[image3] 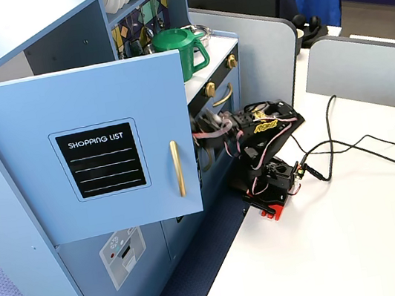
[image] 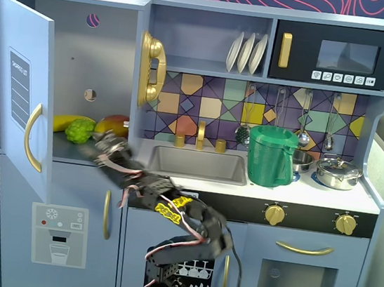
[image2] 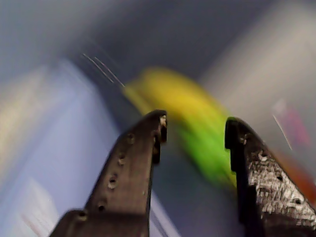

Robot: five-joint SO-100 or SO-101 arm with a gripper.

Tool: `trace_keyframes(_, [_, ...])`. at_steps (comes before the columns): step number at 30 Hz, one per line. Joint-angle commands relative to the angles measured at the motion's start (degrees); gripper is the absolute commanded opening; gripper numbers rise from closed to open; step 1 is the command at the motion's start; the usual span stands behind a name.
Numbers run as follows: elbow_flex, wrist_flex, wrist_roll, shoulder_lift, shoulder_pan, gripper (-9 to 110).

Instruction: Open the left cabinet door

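The left cabinet door [image: 17,85] stands swung wide open, with its black "SHOPPING LIST" panel [image3: 105,159] and curved gold handle [image: 33,137] facing outward. It also shows in the other fixed view [image3: 79,114]. My gripper [image: 99,145] reaches into the opening at the shelf's front edge, to the right of the door, and touches nothing. In the wrist view the gripper [image2: 195,127] is open and empty, with blurred yellow and green fruit [image2: 197,118] ahead of it. In the side fixed view the door hides the fingertips; only the arm [image3: 254,128] shows.
A banana [image: 66,122], a green fruit [image: 79,131] and a mango [image: 114,124] lie on the shelf inside. Below is the water-dispenser door [image: 60,232]. A sink [image: 198,164], a green pitcher [image: 269,156] and a pot [image: 337,172] are to the right. Cables [image3: 363,148] lie on the white table.
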State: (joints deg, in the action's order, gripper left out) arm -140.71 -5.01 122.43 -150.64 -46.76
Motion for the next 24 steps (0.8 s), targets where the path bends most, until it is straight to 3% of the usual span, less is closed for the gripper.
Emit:
trace_keyframes(1, [1.2,21.4,-8.3,-8.1,19.7,5])
trace_keyframes(6, [7.3,53.7,-19.7,-8.9,36.1,5])
trace_keyframes(12, [6.0,77.0,-26.9,-7.0,43.8,5])
trace_keyframes(16, [3.6,84.2,-32.8,-7.0,43.2,5])
trace_keyframes(24, [-10.4,86.5,-37.9,-14.8,43.4,4])
